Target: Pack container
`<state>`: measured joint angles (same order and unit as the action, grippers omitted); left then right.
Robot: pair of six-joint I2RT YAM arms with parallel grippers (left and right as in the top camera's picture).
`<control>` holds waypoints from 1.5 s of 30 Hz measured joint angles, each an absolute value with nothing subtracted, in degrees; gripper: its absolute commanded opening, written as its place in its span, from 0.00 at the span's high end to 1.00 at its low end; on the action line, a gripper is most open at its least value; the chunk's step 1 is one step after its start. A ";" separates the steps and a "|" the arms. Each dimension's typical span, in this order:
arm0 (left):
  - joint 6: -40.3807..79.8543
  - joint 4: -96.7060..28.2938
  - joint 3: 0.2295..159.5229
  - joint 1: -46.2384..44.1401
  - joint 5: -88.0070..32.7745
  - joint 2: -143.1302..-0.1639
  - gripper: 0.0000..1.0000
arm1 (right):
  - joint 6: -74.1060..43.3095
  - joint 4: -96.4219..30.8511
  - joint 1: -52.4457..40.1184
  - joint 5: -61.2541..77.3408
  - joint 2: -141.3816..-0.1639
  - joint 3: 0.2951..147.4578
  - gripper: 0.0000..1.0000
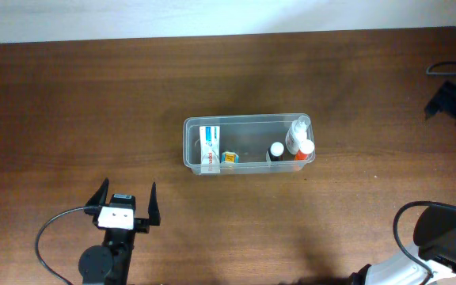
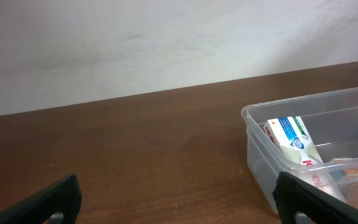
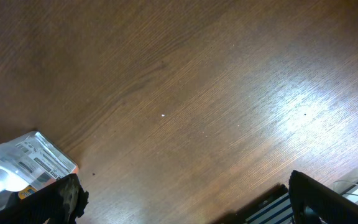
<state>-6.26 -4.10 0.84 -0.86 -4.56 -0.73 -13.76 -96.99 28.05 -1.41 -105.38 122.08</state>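
Beyond the left tool, rightward, sits the container.

From my station this reads as a robotics lab or test bench rather than a home. I'm working over a dark wood-grain counter that meets a plain white wall with a few faint scuffs on the paint. The left arm is planted at the counter's near edge, and a black cable loops loose from it across the wood. More black hardware with its own wiring sits at the far right. The one prop, a clear container of small packs and bottles, sits mid-counter under the overhead camera like a staged trial piece. I cannot tell which building this is.
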 measured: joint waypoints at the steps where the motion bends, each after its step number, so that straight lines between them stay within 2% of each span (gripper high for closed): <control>1: -6.26 -4.10 0.84 -0.86 -4.56 -0.73 0.01 | -13.76 -96.99 28.05 -1.41 -105.38 122.08 0.02; 26: -6.26 -4.10 0.84 -0.86 -4.56 -0.73 0.01 | -13.80 -96.60 28.03 -1.69 -104.88 122.08 0.01; 31: -6.26 -4.10 0.84 -0.86 -4.56 -0.73 0.01 | -17.10 -88.53 25.15 -2.39 -98.02 121.93 0.01; 35: -6.24 -4.10 0.84 -0.86 -4.56 -0.73 0.01 | -18.24 -80.27 16.93 -2.46 -87.88 120.75 0.02; 40: -6.26 -4.10 0.84 -0.86 -4.56 -0.67 0.00 | -18.65 -66.22 11.03 -2.52 -74.24 105.82 0.02; 43: -6.24 -4.12 0.84 -0.86 -4.56 -0.62 0.01 | -19.22 -55.31 7.97 -2.55 -65.06 85.89 0.02; 45: -6.24 -4.12 0.84 -0.86 -4.56 -0.56 0.01 | -19.33 -42.46 5.13 -2.31 -57.23 67.44 0.02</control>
